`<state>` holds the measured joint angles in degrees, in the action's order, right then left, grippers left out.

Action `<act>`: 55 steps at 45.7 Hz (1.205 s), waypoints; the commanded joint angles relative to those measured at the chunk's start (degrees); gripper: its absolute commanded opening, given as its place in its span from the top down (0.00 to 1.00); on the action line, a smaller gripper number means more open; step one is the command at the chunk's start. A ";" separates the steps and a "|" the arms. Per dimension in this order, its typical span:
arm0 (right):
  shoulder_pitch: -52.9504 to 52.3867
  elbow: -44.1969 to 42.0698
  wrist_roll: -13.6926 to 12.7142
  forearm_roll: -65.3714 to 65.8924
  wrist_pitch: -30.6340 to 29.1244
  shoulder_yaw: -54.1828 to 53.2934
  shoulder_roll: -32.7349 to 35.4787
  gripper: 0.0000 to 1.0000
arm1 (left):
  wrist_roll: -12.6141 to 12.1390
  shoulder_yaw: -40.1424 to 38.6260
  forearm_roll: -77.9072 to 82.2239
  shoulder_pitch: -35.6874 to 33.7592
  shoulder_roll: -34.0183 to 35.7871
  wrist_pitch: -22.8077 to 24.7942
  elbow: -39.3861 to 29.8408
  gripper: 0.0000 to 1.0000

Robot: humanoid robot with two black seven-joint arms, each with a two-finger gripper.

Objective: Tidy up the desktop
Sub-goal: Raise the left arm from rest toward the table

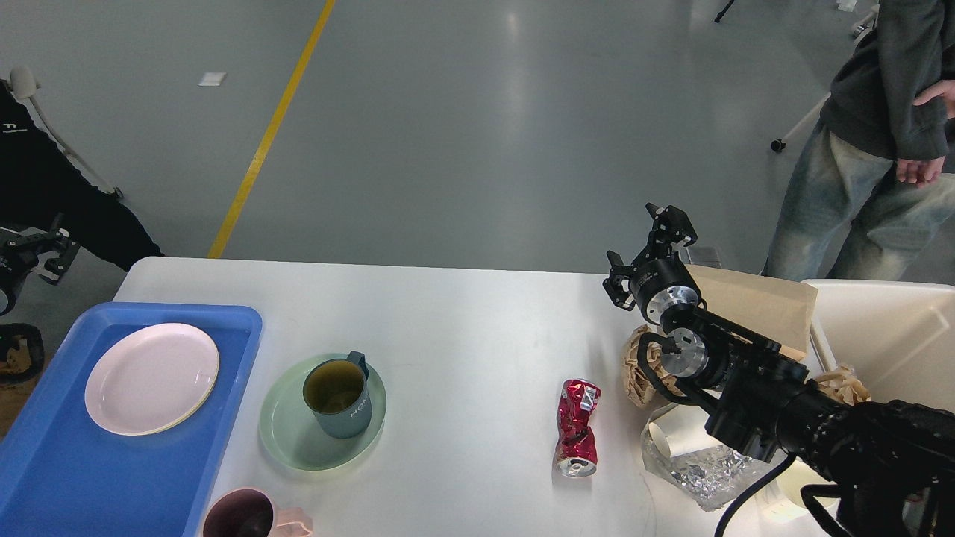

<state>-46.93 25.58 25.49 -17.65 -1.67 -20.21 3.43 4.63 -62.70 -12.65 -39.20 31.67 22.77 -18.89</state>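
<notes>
The white desktop [462,313] fills the lower half of the head view. On it lie a crushed red can [578,429], crumpled brown paper [638,365], a white paper cup [675,440] and crinkled foil wrap [697,473]. A teal mug [339,399] stands on a green plate [287,436]. A dark pink cup [242,516] is at the front edge. My right gripper [643,250] hovers above the far right of the desktop, beyond the brown paper, open and empty. My left gripper [41,257] sits off the desktop's left edge, small and dark.
A blue tray [45,462] at the left holds a pink plate [151,378]. A beige bin [895,328] stands at the right with brown paper in it, and a flat brown paper sheet [753,302] lies beside it. A person [873,142] stands beyond the far right corner.
</notes>
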 commanded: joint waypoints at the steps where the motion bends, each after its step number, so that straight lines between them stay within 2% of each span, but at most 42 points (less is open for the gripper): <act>1: 0.00 0.00 0.00 -0.02 0.00 0.00 0.00 0.00 | 0.11 -0.14 0.00 0.00 -0.21 0.09 0.00 0.04; 19: 0.00 0.00 0.00 -0.02 0.00 0.00 0.00 0.00 | -0.41 0.03 0.00 0.00 -0.65 2.01 -0.18 0.04; 22: 0.00 0.00 0.00 -0.02 0.00 0.00 0.00 0.00 | -0.59 0.03 0.00 0.00 -0.65 6.13 -0.18 0.04; 27: 0.00 0.00 0.00 -0.02 0.00 0.00 0.00 0.00 | -0.85 0.82 0.00 1.05 -0.30 15.62 -0.18 0.04; 31: 0.00 0.00 0.00 0.07 0.00 0.00 0.00 0.00 | -0.94 1.17 0.00 2.11 -0.21 19.42 -0.18 0.04; 36: 0.00 0.00 0.00 -0.02 0.00 0.00 0.00 0.00 | -1.03 3.45 0.00 1.85 -0.21 19.60 -0.35 0.04; 55: 0.00 0.00 0.00 -0.02 0.00 0.00 0.00 0.00 | -1.03 24.89 0.61 -4.04 6.55 20.12 -0.62 0.04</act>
<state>-46.93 25.57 25.49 -17.66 -1.67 -20.21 3.43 3.94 -43.93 -12.70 -41.57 36.06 43.01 -19.53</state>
